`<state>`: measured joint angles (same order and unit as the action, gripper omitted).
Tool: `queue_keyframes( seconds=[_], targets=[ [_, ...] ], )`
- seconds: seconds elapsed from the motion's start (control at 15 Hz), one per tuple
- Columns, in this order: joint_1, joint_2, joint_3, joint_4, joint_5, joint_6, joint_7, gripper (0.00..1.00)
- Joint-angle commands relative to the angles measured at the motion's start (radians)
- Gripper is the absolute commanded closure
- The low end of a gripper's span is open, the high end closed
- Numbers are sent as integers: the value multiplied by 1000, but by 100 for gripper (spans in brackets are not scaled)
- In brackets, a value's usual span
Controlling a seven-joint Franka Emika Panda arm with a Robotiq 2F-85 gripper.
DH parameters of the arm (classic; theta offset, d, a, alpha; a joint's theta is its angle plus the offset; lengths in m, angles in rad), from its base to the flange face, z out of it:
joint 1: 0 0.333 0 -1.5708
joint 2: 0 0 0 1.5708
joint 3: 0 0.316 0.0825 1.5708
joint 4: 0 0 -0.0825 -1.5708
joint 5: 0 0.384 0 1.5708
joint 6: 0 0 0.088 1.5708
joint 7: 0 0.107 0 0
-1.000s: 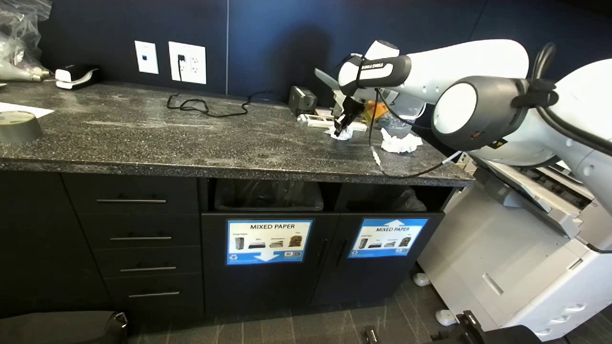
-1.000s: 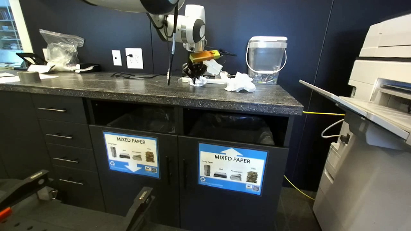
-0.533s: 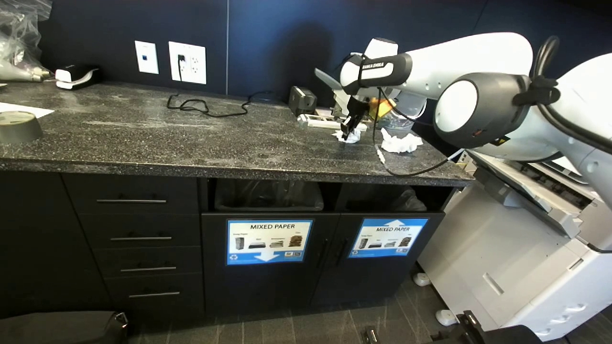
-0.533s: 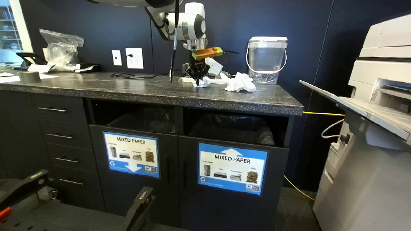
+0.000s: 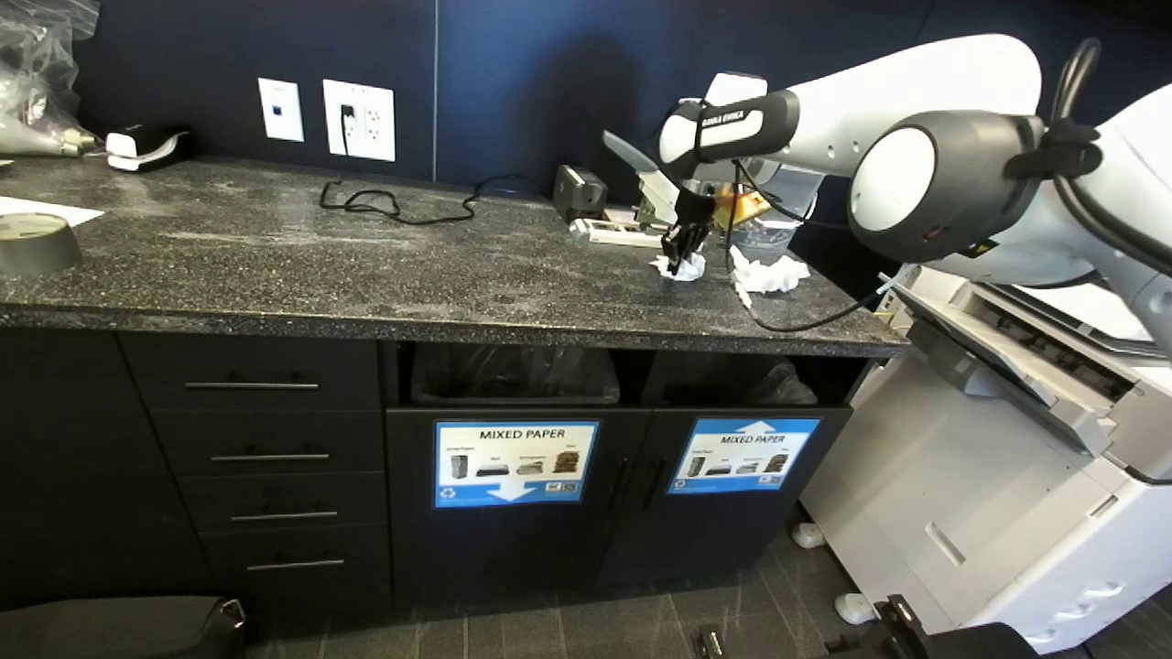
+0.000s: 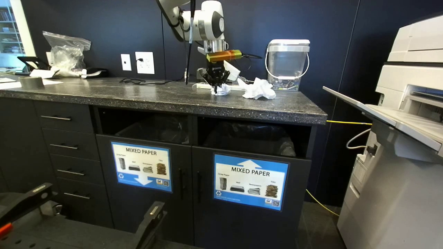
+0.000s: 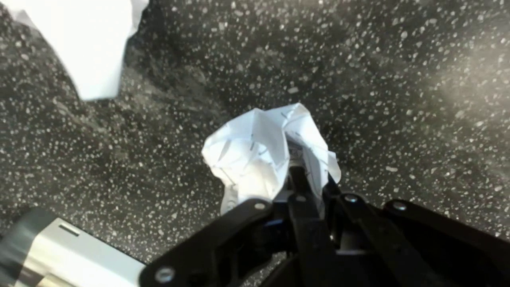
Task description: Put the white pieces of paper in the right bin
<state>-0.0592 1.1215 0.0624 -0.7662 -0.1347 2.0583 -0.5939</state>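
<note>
My gripper (image 5: 676, 265) is shut on the smaller crumpled white paper (image 5: 694, 267), low over the dark speckled counter (image 5: 366, 275). In the wrist view one finger (image 7: 314, 179) presses into the fold of this paper (image 7: 251, 155) and the other is at its right edge. The larger crumpled white paper (image 6: 258, 89) lies on the counter to the right of the gripper (image 6: 216, 90) in both exterior views; part of it shows at the wrist view's upper left (image 7: 91, 44). The right bin (image 6: 256, 138), with a clear liner, sits in the right opening under the counter.
The left bin (image 6: 155, 129) sits in the left opening. A white device (image 5: 615, 233) lies behind the papers. A clear lidded bucket (image 6: 287, 62) stands at the back right, a printer (image 6: 391, 145) beyond the counter's end. A cable (image 5: 787, 327) hangs from the arm.
The gripper and the smaller paper have moved together to the right along the counter, toward the larger paper. The larger paper has not moved.
</note>
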Motion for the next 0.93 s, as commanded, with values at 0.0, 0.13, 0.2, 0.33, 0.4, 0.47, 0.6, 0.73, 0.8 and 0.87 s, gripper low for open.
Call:
queue_keyframes(
  seconds=[0.0,0.13,0.2,0.33,0.4,0.47,0.6,0.73,0.8,0.87],
  targets=[
    [1,-106,-22,-231,-7,-2,85,90],
    [-7,-161,-20,-304,1,0,114,90],
    [5,-179,-25,-338,0,4,137,90],
    [-5,-238,-27,-418,3,8,160,90],
    [8,-258,-35,-457,-8,19,187,90],
    [0,-288,-36,-498,-5,19,194,90],
    [6,-336,-47,-579,-14,31,229,90],
    [-9,-396,-53,-664,-8,35,244,90],
    [2,-414,-61,-705,-16,49,270,90],
    [4,-438,-65,-749,-18,60,285,90]
  ],
)
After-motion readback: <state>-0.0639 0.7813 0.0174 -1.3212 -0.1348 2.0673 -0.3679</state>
